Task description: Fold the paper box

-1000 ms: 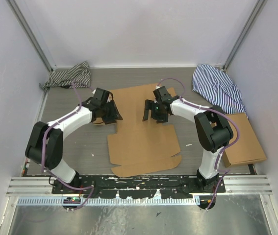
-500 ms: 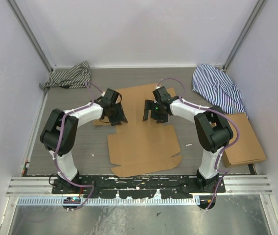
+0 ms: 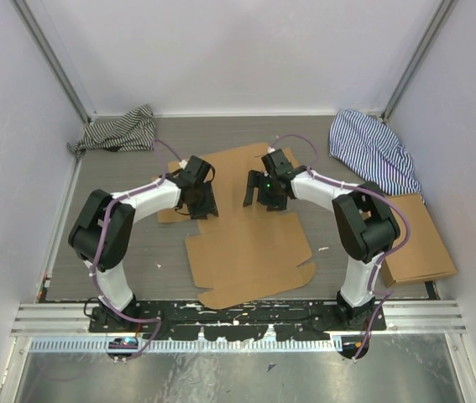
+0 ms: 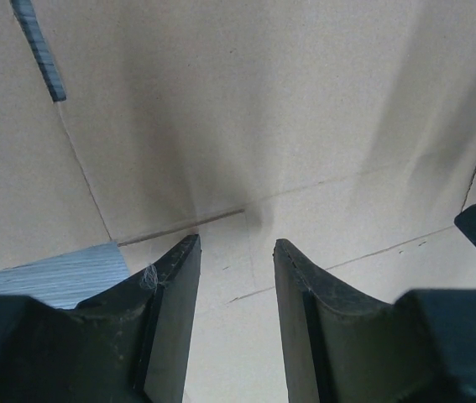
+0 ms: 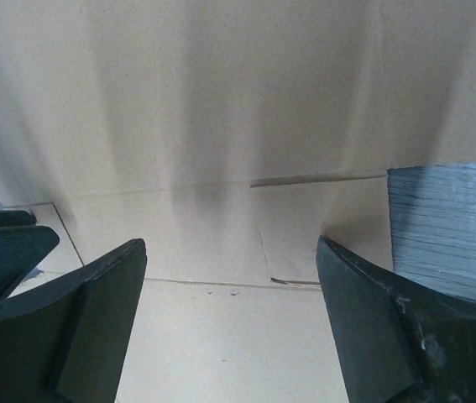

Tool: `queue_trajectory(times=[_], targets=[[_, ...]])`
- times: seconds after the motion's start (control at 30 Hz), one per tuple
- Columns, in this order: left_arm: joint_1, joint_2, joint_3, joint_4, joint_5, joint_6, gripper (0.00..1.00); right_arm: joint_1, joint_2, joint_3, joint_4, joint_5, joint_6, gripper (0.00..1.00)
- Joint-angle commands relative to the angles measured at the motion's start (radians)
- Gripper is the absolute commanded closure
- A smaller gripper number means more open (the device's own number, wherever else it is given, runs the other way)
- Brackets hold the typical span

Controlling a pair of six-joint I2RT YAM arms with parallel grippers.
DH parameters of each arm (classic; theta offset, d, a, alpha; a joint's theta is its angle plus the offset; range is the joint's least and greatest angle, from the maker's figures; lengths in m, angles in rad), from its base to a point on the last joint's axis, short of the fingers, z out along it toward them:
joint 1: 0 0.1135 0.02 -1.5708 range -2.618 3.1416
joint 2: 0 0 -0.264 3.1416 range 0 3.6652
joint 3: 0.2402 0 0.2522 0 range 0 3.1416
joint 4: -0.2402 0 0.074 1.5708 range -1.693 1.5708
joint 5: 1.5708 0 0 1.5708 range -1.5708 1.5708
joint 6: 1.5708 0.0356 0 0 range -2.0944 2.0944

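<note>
The paper box (image 3: pixel 246 243) lies as a flat brown cardboard sheet with flaps and slits in the middle of the table. My left gripper (image 3: pixel 200 201) is low over the sheet's left side, with its jaws a little apart and nothing between them. In the left wrist view (image 4: pixel 236 243) the cardboard (image 4: pixel 263 126) with its creases fills the frame. My right gripper (image 3: pixel 263 193) is over the sheet's right middle part. In the right wrist view (image 5: pixel 229 243) it is wide open and empty above a crease of the sheet (image 5: pixel 221 109).
Another brown cardboard box (image 3: pixel 414 239) lies at the right edge of the table. A striped cloth (image 3: pixel 116 130) is at the back left and a blue striped one (image 3: pixel 372 151) at the back right. Grey table (image 4: pixel 53 277) shows beside the sheet.
My left arm has swung right and its gripper now sits over the sheet's left edge. The sheet's near part has shifted slightly. The right arm has not moved.
</note>
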Motion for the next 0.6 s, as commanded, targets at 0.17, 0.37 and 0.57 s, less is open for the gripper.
queue_trajectory(times=[0.17, 0.37, 0.57], targets=[[-0.003, 0.035, 0.026, -0.103, -0.036, 0.053, 0.51, 0.032, 0.008, -0.145, -0.037, 0.008, 0.042, 0.12], [-0.002, 0.017, 0.033, -0.108, -0.052, 0.069, 0.5, 0.051, -0.026, -0.19, -0.039, 0.015, 0.05, 0.12], [-0.002, 0.041, 0.095, -0.128, -0.05, 0.09, 0.49, 0.054, -0.023, -0.125, -0.081, 0.035, 0.032, 0.12]])
